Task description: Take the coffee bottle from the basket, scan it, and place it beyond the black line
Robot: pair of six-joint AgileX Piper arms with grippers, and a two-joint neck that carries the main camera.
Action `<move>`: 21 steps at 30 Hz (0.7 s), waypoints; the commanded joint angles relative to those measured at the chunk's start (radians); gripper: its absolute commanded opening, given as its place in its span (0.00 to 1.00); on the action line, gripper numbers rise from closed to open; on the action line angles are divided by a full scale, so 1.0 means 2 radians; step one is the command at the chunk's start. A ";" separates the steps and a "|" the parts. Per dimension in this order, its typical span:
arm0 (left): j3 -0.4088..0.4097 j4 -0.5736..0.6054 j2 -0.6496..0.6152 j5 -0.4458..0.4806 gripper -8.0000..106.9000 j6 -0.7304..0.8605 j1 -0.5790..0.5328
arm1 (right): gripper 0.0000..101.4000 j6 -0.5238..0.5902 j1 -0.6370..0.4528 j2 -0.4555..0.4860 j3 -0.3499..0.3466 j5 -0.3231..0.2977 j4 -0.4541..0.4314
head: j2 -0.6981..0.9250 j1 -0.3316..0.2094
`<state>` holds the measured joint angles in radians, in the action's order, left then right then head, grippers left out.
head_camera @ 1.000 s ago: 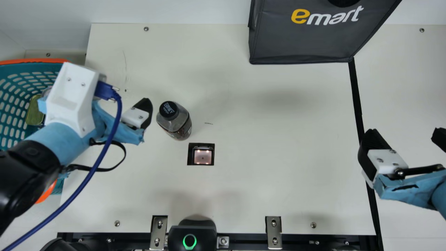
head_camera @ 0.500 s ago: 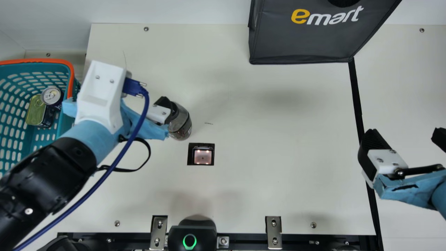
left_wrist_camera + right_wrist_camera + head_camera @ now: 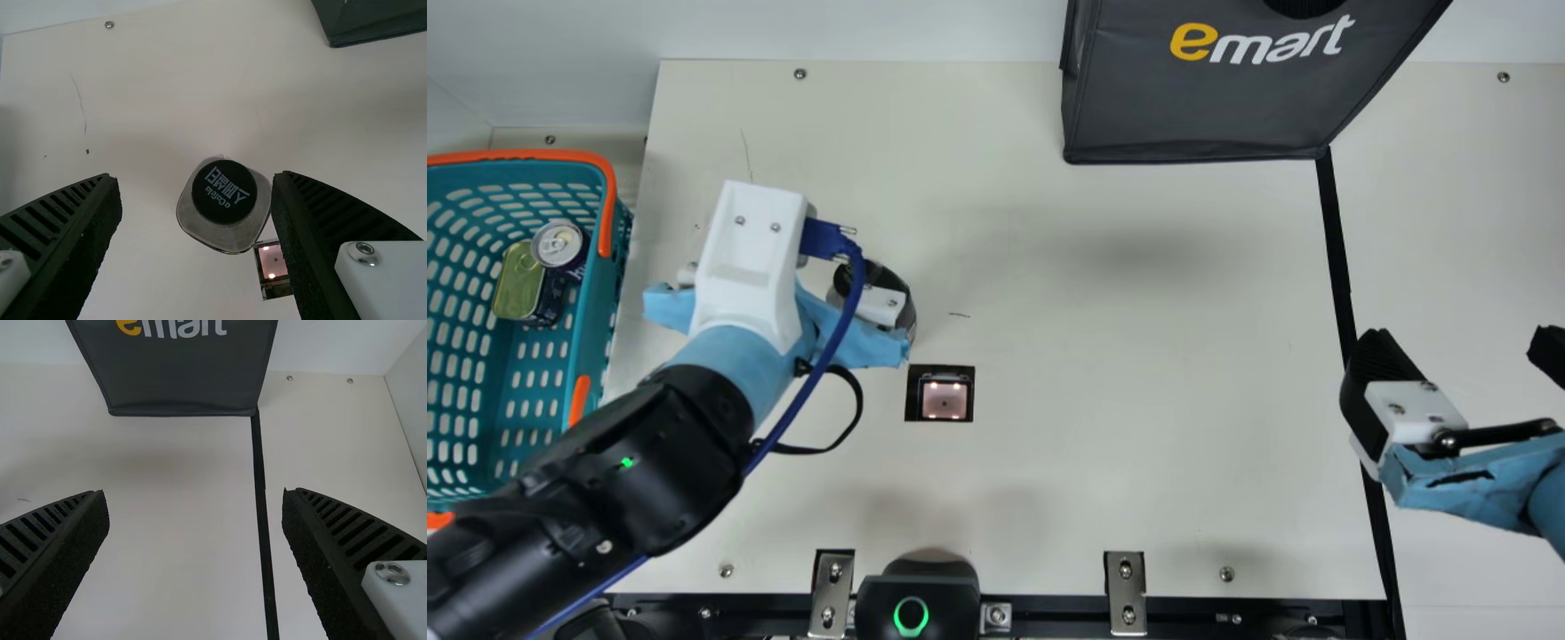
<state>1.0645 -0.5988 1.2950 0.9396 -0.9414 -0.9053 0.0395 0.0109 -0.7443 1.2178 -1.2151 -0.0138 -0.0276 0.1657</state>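
Observation:
Over the coffee bottle [image 3: 841, 283] in the main view is my left gripper [image 3: 879, 304], one finger covering part of the bottle. In the left wrist view the bottle [image 3: 224, 191], dark cap up, stands between the open fingers of the left gripper [image 3: 195, 177], nearer one of them; whether that finger touches it I cannot tell. The lit scanner window [image 3: 944, 397] lies beside the bottle. My right gripper [image 3: 1465, 342] is held open near the black line [image 3: 1336, 240]. In the right wrist view, nothing is between the fingers of the right gripper [image 3: 195, 493].
At the left stands the teal basket [image 3: 609, 200] with cans [image 3: 560, 243] in it. A dark grey bag [image 3: 1200, 107] stands at the back, one corner at the black line. A black device [image 3: 916, 596] sits at the front edge.
My left arm has moved right from the basket until its gripper is over the bottle. The bottle and the right arm have kept their places.

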 commanded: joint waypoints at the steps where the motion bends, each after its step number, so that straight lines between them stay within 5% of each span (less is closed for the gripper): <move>1: 0.001 -0.002 0.004 0.003 0.85 -0.014 -0.003 | 0.90 0.000 0.000 0.000 0.000 0.000 0.000 | 0.000 -0.014; 21: 0.007 -0.020 0.044 0.015 0.85 -0.082 -0.023 | 0.90 0.000 0.000 0.000 0.000 0.000 0.000 | 0.000 -0.014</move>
<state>1.0782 -0.6377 1.3819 0.9695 -1.1004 -0.9503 0.0395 0.0109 -0.7443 1.2178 -1.2151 -0.0138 -0.0276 0.1641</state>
